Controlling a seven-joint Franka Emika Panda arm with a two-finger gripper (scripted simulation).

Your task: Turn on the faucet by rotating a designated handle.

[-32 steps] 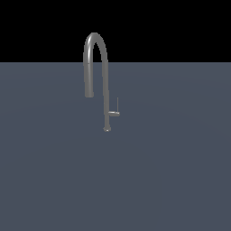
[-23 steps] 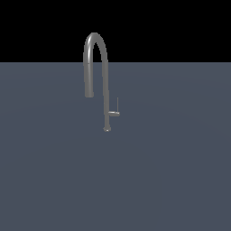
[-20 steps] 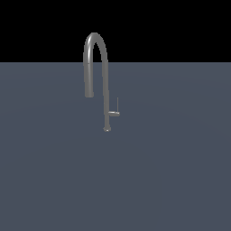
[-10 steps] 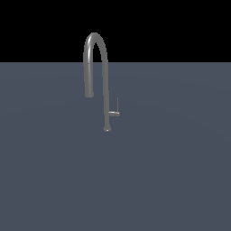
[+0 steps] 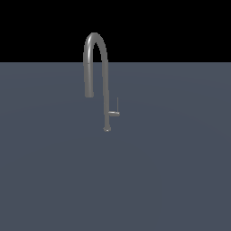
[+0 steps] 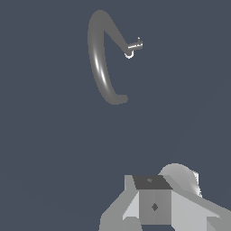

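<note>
The faucet [image 5: 106,85] is a tall grey gooseneck tap standing upright on the dark grey surface, on a small round base [image 5: 107,129]. Its arched spout ends at an open tip [image 5: 89,94] toward the exterior view's left. The handle [image 5: 113,113] is a short stub jutting from the stem toward the exterior view's right, with a hair-thin rod [image 5: 117,103] pointing up. The wrist view shows the faucet [image 6: 100,63] from above, with the handle [image 6: 134,45] beside it. No gripper fingers show in the exterior view.
A flat dark grey surface [image 5: 171,171] spreads around the faucet. Pale grey blocky parts of the arm [image 6: 155,203] show at the edge of the wrist view, far from the faucet.
</note>
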